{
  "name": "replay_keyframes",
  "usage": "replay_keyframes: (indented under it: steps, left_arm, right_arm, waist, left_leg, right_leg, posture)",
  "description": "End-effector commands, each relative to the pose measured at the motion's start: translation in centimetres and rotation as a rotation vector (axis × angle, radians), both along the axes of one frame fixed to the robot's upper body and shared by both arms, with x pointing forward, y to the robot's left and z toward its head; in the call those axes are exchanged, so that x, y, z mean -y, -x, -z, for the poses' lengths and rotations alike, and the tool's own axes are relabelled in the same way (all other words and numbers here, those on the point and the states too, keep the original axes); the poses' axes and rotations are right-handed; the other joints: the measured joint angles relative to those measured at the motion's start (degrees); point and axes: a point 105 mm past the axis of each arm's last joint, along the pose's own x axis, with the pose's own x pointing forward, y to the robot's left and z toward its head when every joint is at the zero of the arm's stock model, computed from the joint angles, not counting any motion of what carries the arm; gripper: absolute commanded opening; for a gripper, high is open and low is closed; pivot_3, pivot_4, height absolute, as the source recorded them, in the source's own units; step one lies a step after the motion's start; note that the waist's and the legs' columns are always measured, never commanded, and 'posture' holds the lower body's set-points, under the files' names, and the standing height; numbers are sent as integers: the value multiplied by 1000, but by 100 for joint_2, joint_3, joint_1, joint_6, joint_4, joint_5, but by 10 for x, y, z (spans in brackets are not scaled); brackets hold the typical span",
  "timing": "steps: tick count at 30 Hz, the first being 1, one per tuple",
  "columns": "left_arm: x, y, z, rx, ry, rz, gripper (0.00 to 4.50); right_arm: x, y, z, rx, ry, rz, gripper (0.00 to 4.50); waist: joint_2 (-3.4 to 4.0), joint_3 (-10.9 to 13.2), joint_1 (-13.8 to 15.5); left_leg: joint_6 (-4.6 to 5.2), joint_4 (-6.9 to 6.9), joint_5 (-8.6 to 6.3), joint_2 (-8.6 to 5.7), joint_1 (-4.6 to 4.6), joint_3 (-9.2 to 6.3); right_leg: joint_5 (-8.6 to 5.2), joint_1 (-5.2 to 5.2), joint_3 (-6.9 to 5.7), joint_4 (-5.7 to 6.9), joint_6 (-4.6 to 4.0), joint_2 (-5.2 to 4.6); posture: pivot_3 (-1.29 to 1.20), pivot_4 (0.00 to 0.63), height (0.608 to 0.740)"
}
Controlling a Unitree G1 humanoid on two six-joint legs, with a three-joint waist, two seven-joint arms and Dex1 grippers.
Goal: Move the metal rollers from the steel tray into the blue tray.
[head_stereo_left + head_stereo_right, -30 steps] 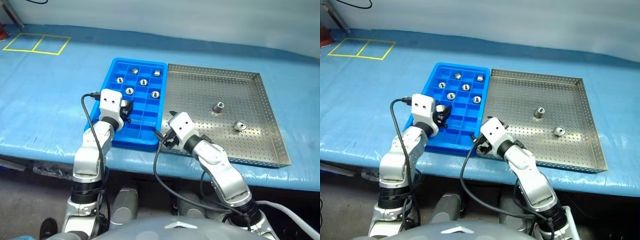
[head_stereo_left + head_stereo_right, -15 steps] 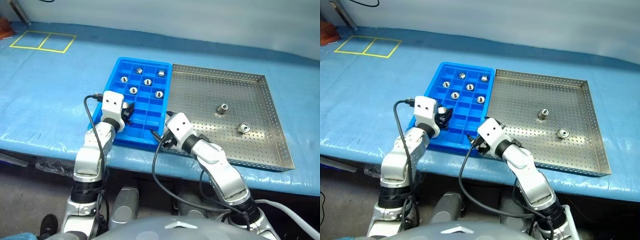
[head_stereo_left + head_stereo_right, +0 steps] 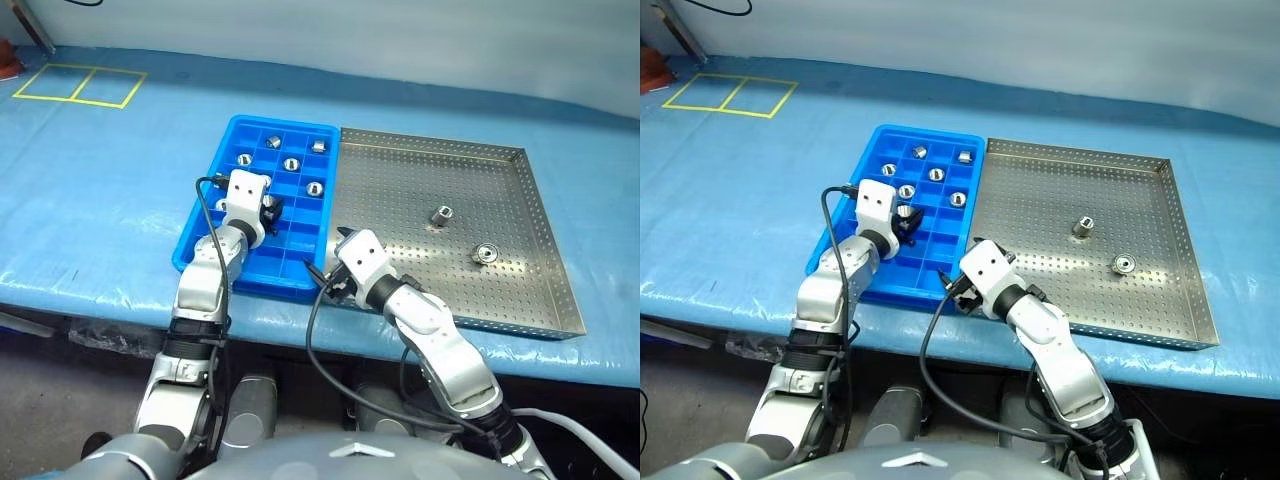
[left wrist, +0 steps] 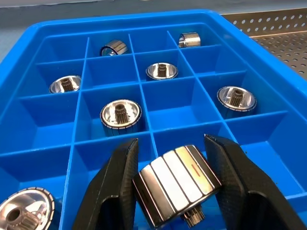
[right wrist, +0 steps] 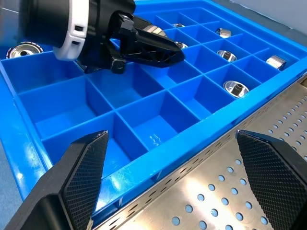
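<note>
The blue tray (image 3: 260, 283) lies left of the steel tray (image 3: 400, 190), their sides touching. Several metal rollers (image 3: 290, 164) sit in the blue tray's far compartments. Two more rest on the steel tray's perforated floor, one upright (image 3: 439, 214) and one flat (image 3: 483, 252). My left gripper (image 3: 270, 208) hovers over the middle of the blue tray, shut on a ribbed roller (image 4: 175, 179). At the near edge where both trays meet, my right gripper (image 5: 172, 136) stands open with nothing between its fingers.
Both trays lie on a table under blue sheeting (image 3: 110, 200). Yellow tape squares (image 3: 75, 85) mark the far left corner. The table's front edge runs just below the trays.
My left gripper has carried the roller forward from the blue tray's near-left part to over its middle. The right arm has not moved. The camera shifted slightly.
</note>
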Motion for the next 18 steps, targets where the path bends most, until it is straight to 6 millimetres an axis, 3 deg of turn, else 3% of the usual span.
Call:
replay_keyframes:
  steps: [1, 14, 18]
  left_arm:
    - [4, -6, -3, 13, -9, 22, 1914]
    - [19, -8, 15, -50, -28, 73, 1914]
    - [19, -3, 14, -59, 20, 73, 3139]
  right_arm:
    - [0, 1, -13, 45, -23, 4, 4500]
    - [1, 2, -13, 47, -27, 20, 4500]
    - [2, 3, -12, 43, -31, 31, 4500]
  waist:
    - [0, 0, -13]
    - [1, -4, -27]
    - [1, -5, -35]
  left_leg:
    - [0, 0, 0, 0, 0, 0]
    - [0, 3, 0, -1, 6, -1]
    - [0, 3, 0, -1, 5, -1]
  right_leg:
    - [0, 0, 0, 0, 0, 0]
    - [1, 8, 0, 1, 3, -1]
    - [1, 8, 0, 0, 3, -2]
  posture:
    - [72, 150, 740]
    - [40, 150, 740]
    - [36, 150, 740]
